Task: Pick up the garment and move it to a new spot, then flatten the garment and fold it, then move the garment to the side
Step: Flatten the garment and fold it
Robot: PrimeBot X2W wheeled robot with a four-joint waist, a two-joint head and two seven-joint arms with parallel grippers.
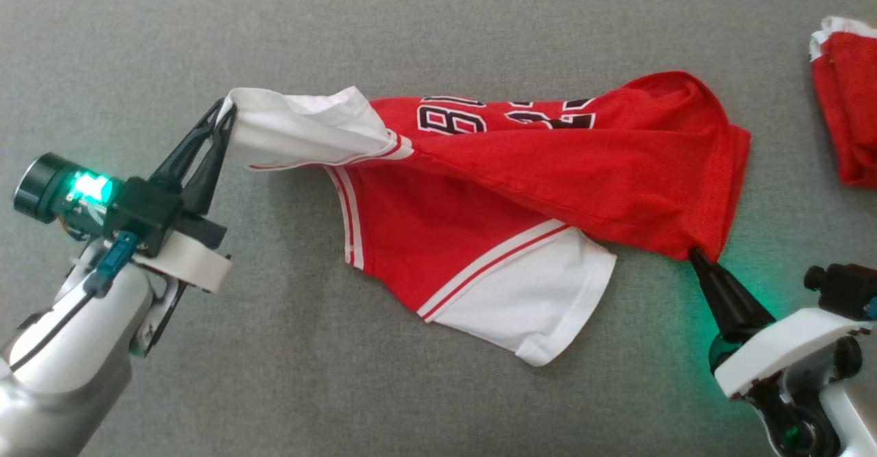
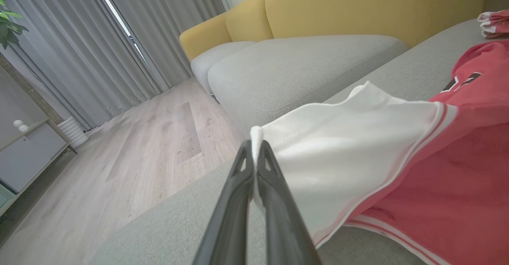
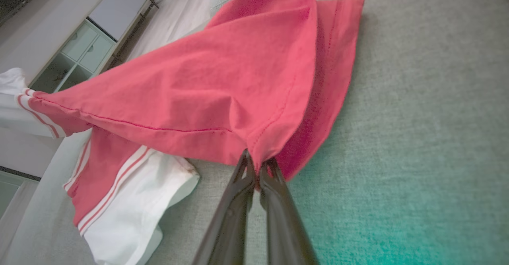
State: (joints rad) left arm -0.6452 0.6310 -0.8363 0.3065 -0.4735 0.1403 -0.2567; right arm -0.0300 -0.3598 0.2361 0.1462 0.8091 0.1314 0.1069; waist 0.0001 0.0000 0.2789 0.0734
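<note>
Two sets of fingers (image 1: 195, 145) pinch opposite garment (image 1: 521, 190) edges.

Likely home living room: yellow sofa (image 2: 342, 8), curtains (image 2: 99, 46), wood floor (image 2: 151, 153).

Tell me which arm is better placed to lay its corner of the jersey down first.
Right, probably. The right end effector holds the red hem corner of the jersey folded across to the near edge; the left end effector holds the white sleeve stretched out sideways.
</note>
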